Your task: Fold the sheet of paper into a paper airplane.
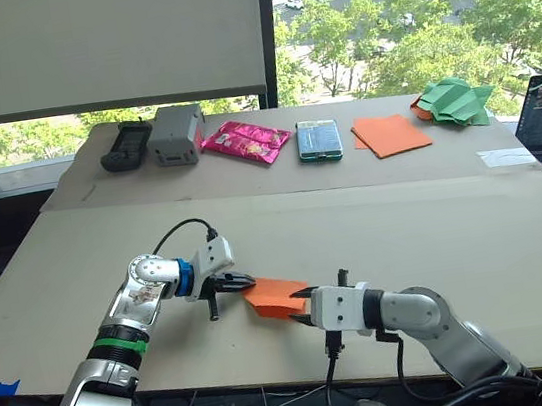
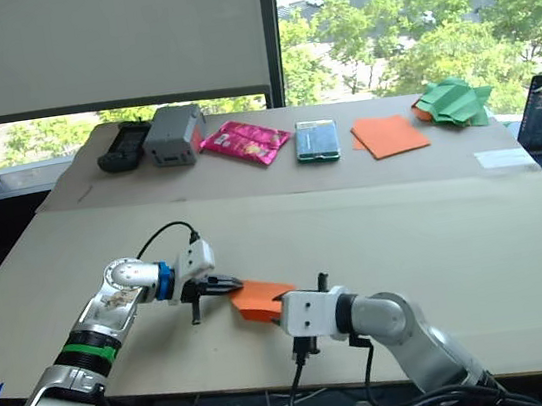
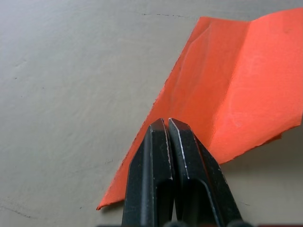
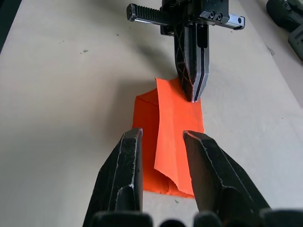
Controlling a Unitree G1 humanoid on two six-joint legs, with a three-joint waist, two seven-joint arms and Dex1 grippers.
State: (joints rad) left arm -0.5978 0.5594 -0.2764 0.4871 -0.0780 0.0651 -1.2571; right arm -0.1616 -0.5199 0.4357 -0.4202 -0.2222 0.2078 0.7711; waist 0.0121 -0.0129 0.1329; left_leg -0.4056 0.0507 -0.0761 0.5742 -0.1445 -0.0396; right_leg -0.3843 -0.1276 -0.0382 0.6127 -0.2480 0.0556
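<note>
Left wrist view: pincer pinching sheet of paper.

Orange sheet of paper, folded, creased, flap raised, on table near edge.

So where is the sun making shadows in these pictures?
In the right wrist view, a soft shadow lies on the table beside the left claw and the sheet of paper. In the left wrist view, a faint shadow sits under the paper's lifted edge. In the eye views, the trees outside are brightly sunlit.

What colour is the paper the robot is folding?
Bright orange. The sheet of paper shows best in the right wrist view.
</note>
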